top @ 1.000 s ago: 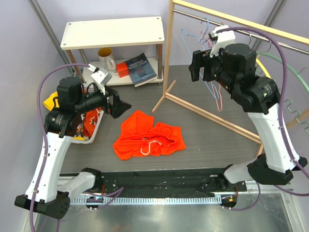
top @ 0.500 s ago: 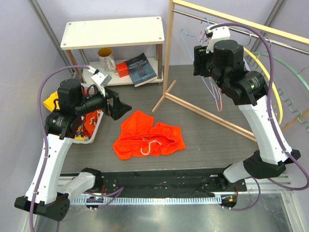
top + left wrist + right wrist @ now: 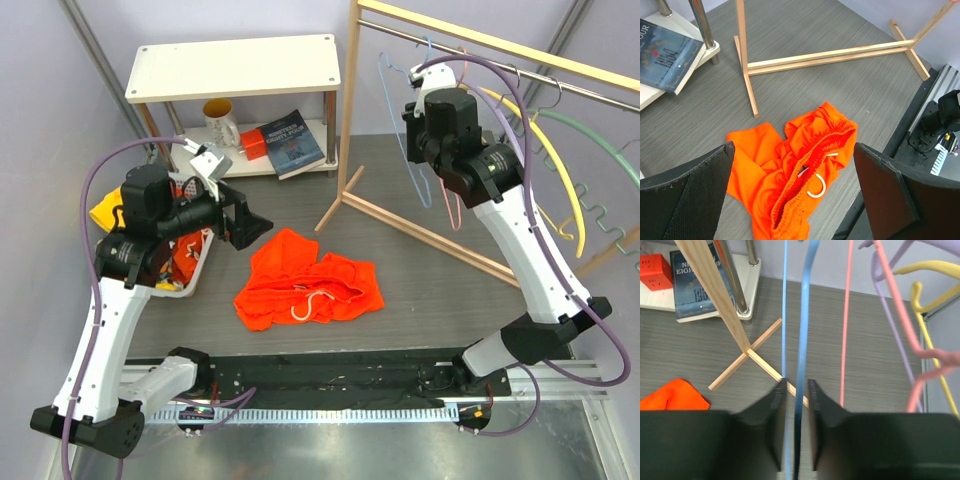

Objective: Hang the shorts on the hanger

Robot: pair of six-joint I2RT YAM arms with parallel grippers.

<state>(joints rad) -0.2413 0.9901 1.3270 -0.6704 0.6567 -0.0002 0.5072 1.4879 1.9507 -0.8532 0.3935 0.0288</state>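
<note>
Grey wood-grain table (image 3: 450, 290): the right gripper (image 3: 797, 390), raised to the wooden garment rack (image 3: 349, 100) at 1 o'clock, has its fingers nearly closed around one strand of the light-blue hanger (image 3: 805, 320), apparently to lift it off the rail. One pair of orange shorts (image 3: 308, 280) lies crumpled at table centre, white drawstring showing, untouched. The left gripper (image 3: 795, 200) hovers at 9 o'clock, spread wide and empty, aimed at the shorts. Beside the blue hanger hang one pink hanger (image 3: 846, 320), one lilac (image 3: 892, 315), one yellow (image 3: 930, 270)
</note>
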